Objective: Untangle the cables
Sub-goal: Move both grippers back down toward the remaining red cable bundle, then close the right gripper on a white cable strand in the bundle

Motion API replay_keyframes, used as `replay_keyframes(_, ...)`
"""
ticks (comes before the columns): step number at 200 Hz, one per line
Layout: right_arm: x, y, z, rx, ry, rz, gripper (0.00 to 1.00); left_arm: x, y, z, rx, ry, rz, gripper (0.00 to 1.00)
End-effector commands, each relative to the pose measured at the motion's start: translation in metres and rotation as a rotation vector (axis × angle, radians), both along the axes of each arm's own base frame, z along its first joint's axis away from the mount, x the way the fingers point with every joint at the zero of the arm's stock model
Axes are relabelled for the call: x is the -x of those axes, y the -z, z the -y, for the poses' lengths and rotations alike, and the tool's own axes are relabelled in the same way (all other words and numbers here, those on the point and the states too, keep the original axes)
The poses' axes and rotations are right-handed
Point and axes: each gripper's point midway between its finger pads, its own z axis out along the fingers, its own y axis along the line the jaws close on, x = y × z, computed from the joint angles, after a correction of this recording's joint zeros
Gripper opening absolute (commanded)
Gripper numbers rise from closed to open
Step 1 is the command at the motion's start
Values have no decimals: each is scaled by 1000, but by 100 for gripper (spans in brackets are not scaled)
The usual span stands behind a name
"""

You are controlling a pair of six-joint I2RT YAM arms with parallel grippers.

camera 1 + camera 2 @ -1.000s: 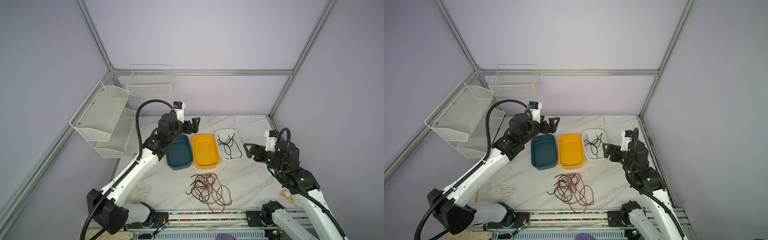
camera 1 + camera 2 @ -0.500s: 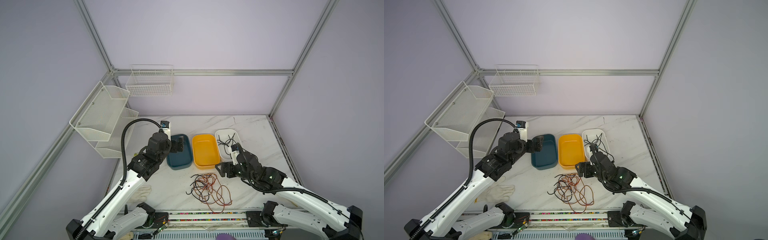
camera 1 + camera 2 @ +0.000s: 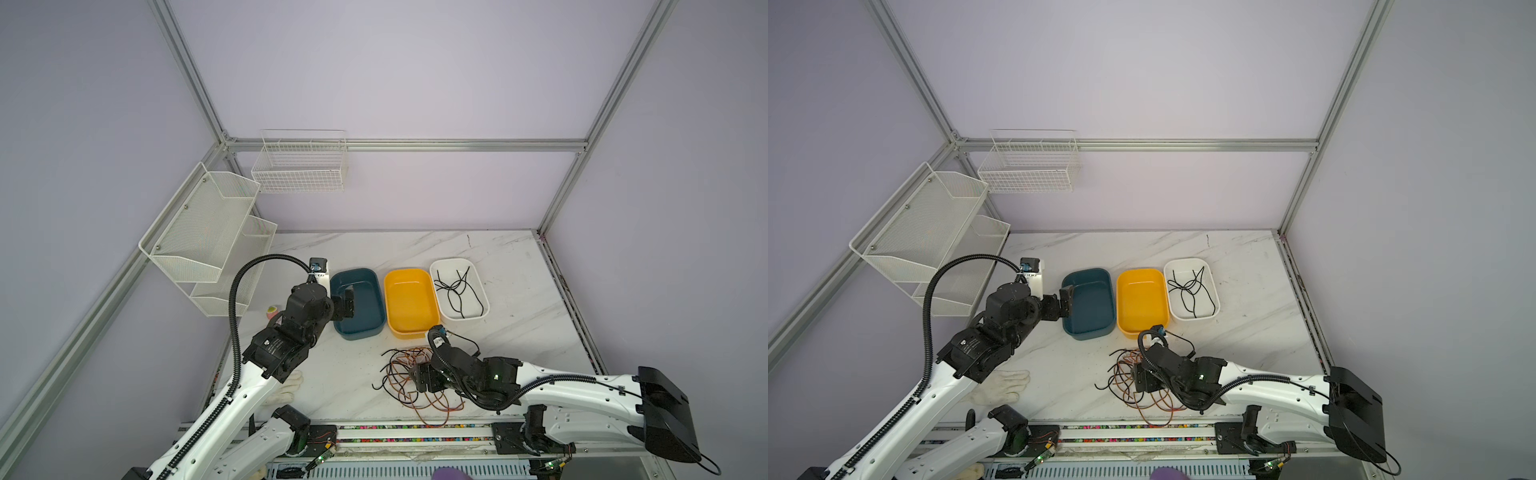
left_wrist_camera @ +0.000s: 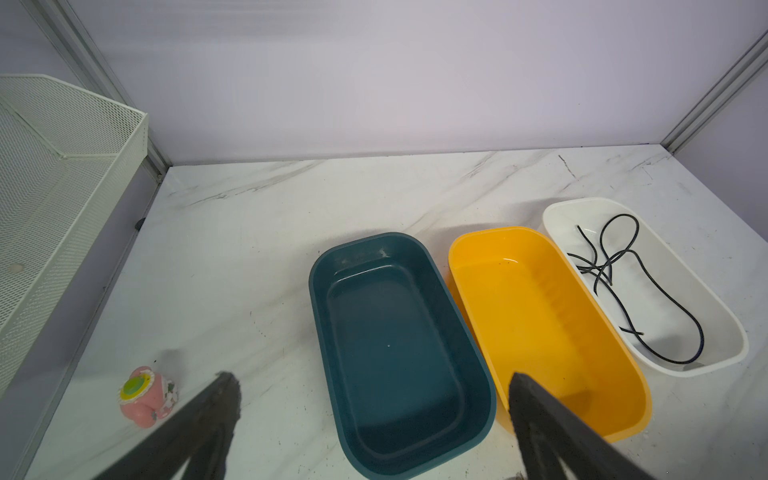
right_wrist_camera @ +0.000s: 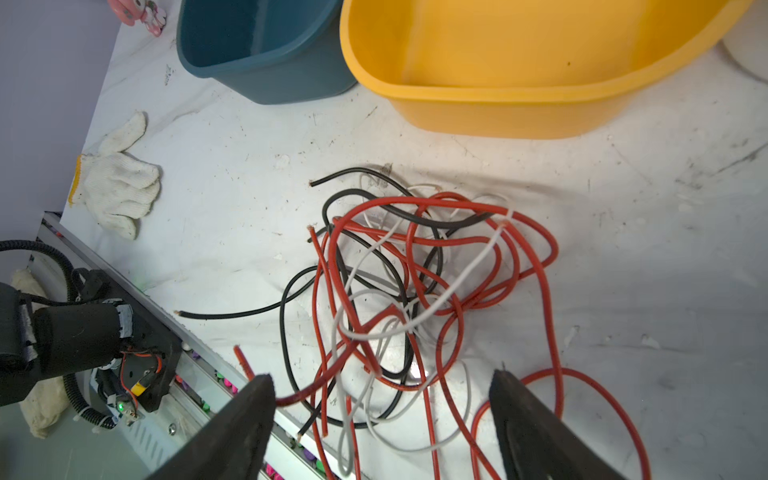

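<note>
The cables (image 3: 401,374) (image 3: 1121,374) lie as a tangle of red-orange, black and white strands near the table's front edge. In the right wrist view the tangled cables (image 5: 415,200) fill the middle. My right gripper (image 3: 419,378) (image 3: 1142,380) (image 5: 382,382) hangs low over the tangle, open, with several strands between its fingers and none clamped. My left gripper (image 3: 347,305) (image 3: 1061,305) (image 4: 372,382) is open and empty at the near left end of the teal tray. A separate black cable (image 3: 457,291) (image 3: 1190,291) (image 4: 615,266) rests in the white tray.
Three trays stand in a row behind the tangle: teal (image 3: 353,271), yellow (image 3: 409,271), white (image 3: 453,261). A white glove (image 3: 286,386) (image 5: 120,187) lies front left, a pink toy (image 4: 145,395) by the left wall. Mesh racks (image 3: 208,224) hang on the left.
My right arm swung from beside the white tray forward and down over the tangle, its jaws narrowing slightly. My left arm drew back and lowered to the teal tray's left end.
</note>
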Motion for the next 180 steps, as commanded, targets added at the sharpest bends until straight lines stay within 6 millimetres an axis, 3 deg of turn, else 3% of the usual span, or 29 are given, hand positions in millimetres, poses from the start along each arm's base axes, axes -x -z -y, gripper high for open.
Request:
replay_keyframes(1, -7, 1, -12, -45, 38, 16, 83, -2, 7, 0, -33, 5, 3, 100)
replay_keyframes(33, -11, 18, -29, -16, 16, 16, 80, -3, 11, 1, -41, 11, -8, 100)
replay_keyframes(63, -16, 21, -37, -40, 14, 32, 75, -3, 11, 1, -42, 10, -10, 100)
replay_keyframes(69, -17, 29, -38, -19, 15, 34, 72, -4, 12, 2, -43, 12, -12, 100)
replay_keyframes(96, -27, 30, -48, -5, 13, 76, 58, -5, 14, 5, -46, 22, -21, 100)
replay_keyframes(139, -51, 28, -67, -40, -26, 98, 23, -6, 15, 4, -54, 18, -24, 100)
replay_keyframes(180, -67, 14, -99, -29, -124, 171, 8, -6, 15, 3, -58, 16, -22, 100)
